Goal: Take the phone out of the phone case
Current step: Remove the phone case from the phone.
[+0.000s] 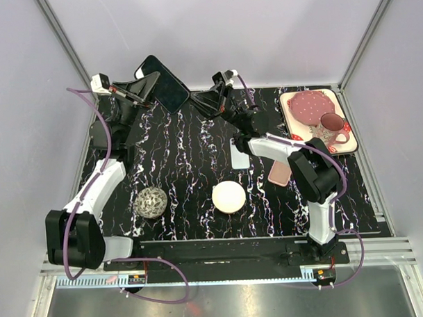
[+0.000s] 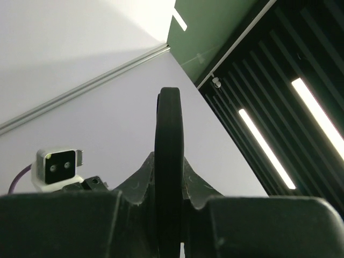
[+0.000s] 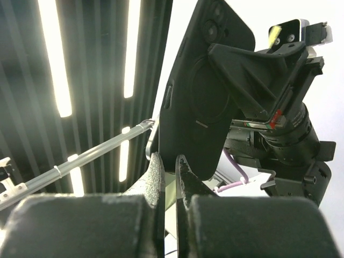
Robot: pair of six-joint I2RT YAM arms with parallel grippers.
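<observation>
Left claw [image 1: 152, 89] clamps phone case [image 1: 169, 87] aloft; right claw [image 1: 197, 98] closed alongside (tray [image 1: 344, 147] rightward).

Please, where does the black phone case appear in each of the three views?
Top external: black phone case upper left of centre, raised above the table.
Left wrist: centre, edge-on between the fingers.
Right wrist: upper centre, back showing.
Shared landmark: the left gripper clamped on it.

Top camera looks down; both wrist cameras aim upward, sharing the phone case [image 3: 201, 102].
</observation>
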